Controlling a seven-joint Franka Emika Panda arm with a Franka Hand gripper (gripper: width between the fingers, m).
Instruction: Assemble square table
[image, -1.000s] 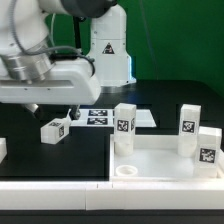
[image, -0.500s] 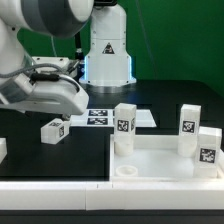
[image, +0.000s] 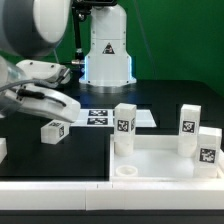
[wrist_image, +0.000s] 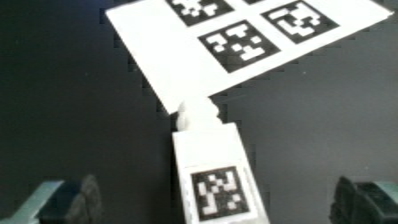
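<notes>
Closest to me sits the square table top (image: 165, 165), rim up, with three legs standing on it: one (image: 124, 128) at its far-left corner, two (image: 187, 130) (image: 208, 148) on the exterior view's right. Farther back a loose leg (image: 54, 130) lies on the black table (image: 30, 160), below the gripper (wrist_image: 221, 200), whose jaws are spread wide, holding nothing. Beyond lies the marker board (image: 108, 117).

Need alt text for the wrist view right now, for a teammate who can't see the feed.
A white block leg with a black-and-white tag lies on the dark table, centred between the open gripper and its two dark fingers. Just past the leg's far end lies the marker board, showing several tags.
</notes>
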